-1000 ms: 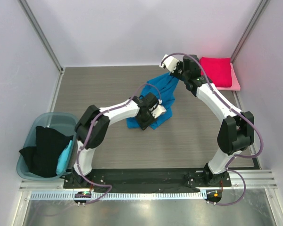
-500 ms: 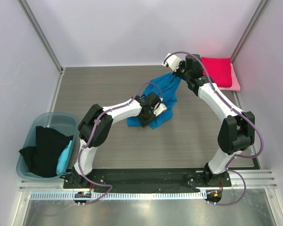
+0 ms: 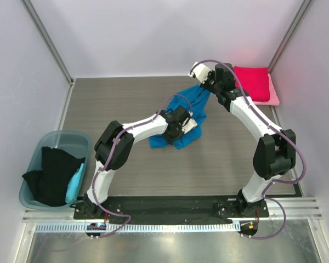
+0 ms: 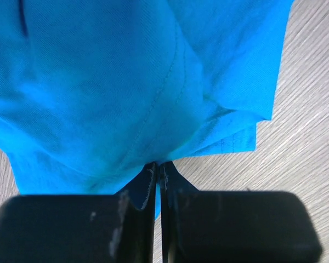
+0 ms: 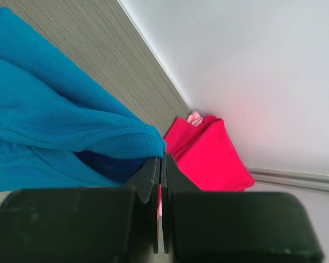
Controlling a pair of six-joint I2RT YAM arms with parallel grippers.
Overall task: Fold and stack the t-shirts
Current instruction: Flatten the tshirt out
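- 2 arms work 1 blue t-shirt (image 3: pixel 193 107) in the top view. It lies bunched mid-table (image 3: pixel 98 104), strung between the left gripper (image 3: pixel 187 125) and the right gripper (image 3: pixel 206 87).
- Risk, my guess: pulling the grippers apart on cloth this crumpled would twist it rather than spread it, so the fold comes out crooked.
- Around: the crimson t-shirt (image 3: pixel 251 81) sits folded on the pale pink t-shirt (image 3: pixel 273 96) in the far right corner, just beside the right gripper. A swing of that arm could knock the stack.
- The black t-shirt (image 3: pixel 54 172) lies in the teal tub (image 3: pixel 66 137) at far left, well apart and not in the way.
- Left wrist view: the jaws are clenched on a thin pinch of blue cloth below a stitched seam. The bite is small, so it may slip or drag extra layers.
- Right wrist view: the jaws are clenched on a hemmed edge of the blue t-shirt. The crimson stack and the wall are right behind, leaving little room to pull back.
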